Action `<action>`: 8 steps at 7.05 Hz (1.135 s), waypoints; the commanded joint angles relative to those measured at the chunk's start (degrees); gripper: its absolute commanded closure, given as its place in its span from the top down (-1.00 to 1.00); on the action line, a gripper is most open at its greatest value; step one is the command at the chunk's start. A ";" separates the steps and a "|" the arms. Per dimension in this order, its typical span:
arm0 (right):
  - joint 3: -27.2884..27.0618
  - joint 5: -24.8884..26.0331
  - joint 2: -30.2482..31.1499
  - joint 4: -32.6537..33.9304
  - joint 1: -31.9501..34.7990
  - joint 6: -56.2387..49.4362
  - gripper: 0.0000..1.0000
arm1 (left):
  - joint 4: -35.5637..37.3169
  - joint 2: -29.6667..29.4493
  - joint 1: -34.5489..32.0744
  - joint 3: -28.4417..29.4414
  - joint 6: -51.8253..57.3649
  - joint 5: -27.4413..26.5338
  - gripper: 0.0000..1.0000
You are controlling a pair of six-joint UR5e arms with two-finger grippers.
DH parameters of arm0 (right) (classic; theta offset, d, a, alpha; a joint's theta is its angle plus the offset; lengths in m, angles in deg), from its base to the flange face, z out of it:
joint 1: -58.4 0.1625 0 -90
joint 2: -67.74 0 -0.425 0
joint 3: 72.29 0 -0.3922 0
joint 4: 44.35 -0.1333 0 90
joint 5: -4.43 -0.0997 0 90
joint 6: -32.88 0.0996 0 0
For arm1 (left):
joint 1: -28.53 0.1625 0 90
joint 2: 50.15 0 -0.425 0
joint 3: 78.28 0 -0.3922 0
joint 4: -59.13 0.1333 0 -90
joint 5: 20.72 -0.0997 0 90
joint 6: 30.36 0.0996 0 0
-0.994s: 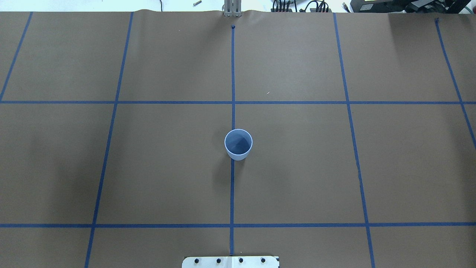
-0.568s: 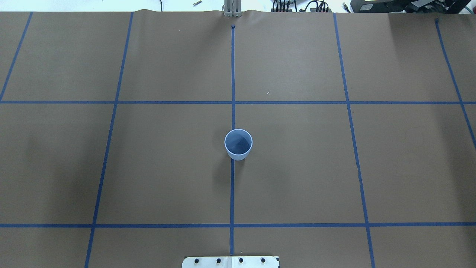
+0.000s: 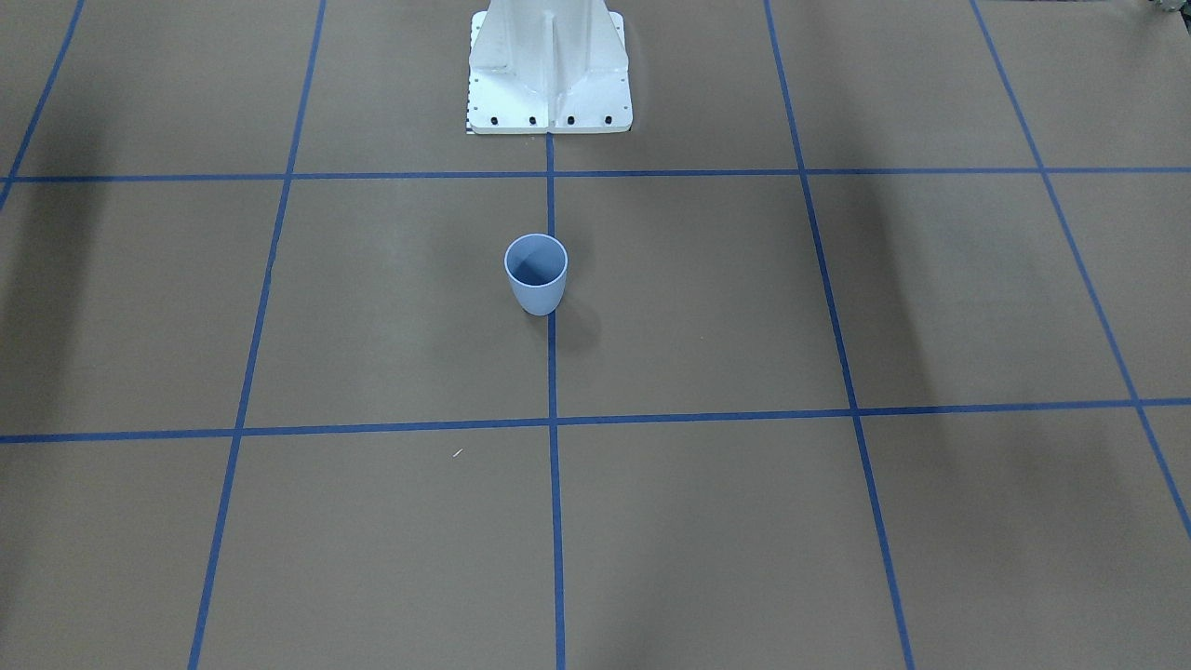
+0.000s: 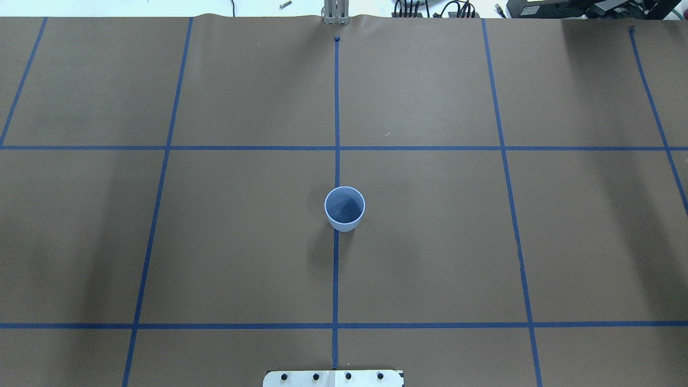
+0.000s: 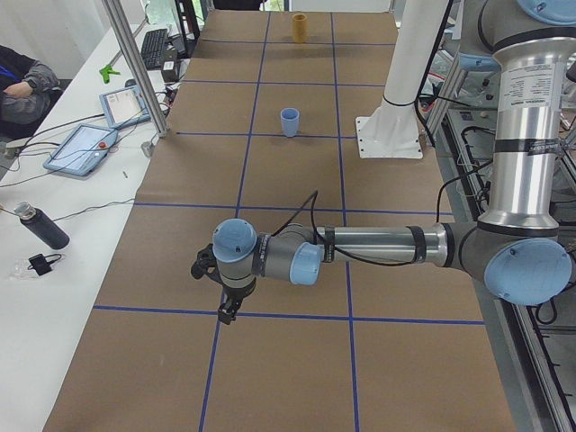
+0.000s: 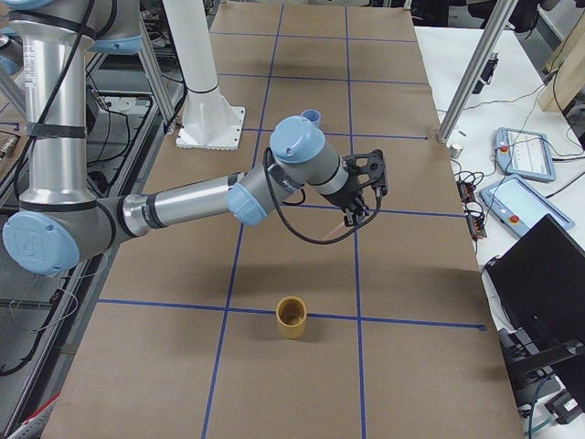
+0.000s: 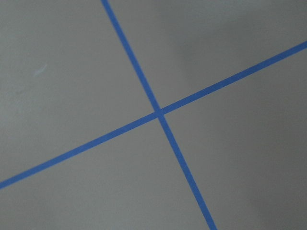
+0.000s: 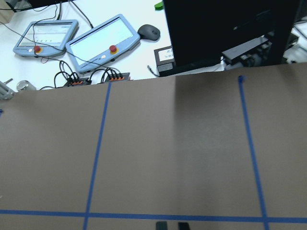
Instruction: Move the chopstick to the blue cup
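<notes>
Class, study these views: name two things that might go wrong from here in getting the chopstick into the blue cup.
1. Only a short pinkish tip, probably the chopstick, shows at the right gripper, far from the blue cup; it may slip in transit.
2. The cup is small, with a narrow base; a chopstick that arrives off-centre might strike its rim and tip it.

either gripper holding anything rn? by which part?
Yes, the right one. A thin pinkish sliver, possibly the chopstick, hangs below the right gripper; the grip point is unclear. Nothing seen in the left gripper.
</notes>
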 commanded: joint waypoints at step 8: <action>-0.61 36.45 -51.92 56.43 -49.47 71.61 -1.00 | 8.59 0.37 -1.70 -3.90 -1.27 0.06 0.97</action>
